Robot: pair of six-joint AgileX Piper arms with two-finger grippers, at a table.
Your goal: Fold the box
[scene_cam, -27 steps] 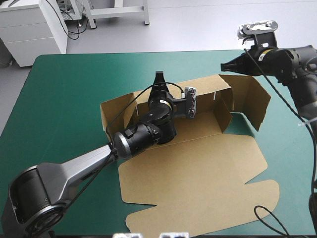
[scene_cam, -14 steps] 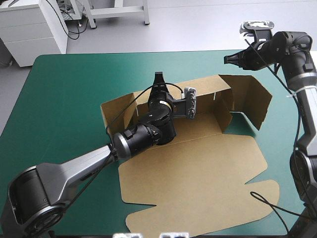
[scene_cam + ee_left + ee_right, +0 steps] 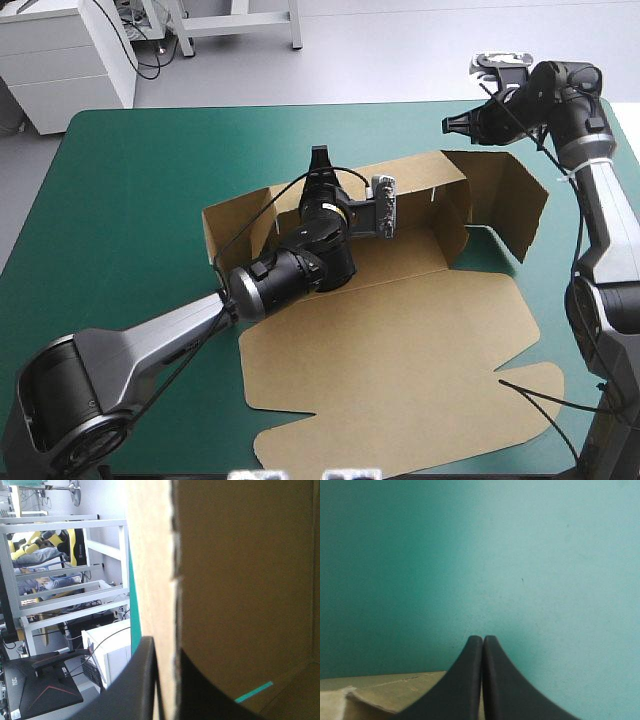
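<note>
Where left jaws pinch, box [image 3: 400, 350] wall stands (upright).

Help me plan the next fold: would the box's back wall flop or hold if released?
The box looks stiff: its lid lies flat, unsagging. The back wall, pinched by the left gripper, would probably lean back, since the side flaps stand untucked. Thin sheet, so likely light; may slide when pushed.

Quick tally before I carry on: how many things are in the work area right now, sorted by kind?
box: 1, brown, far walls raised, lid flat
grippers: 2, the left gripper shut on the box's far wall, the right gripper shut and clear of the box
Total: 3
</note>
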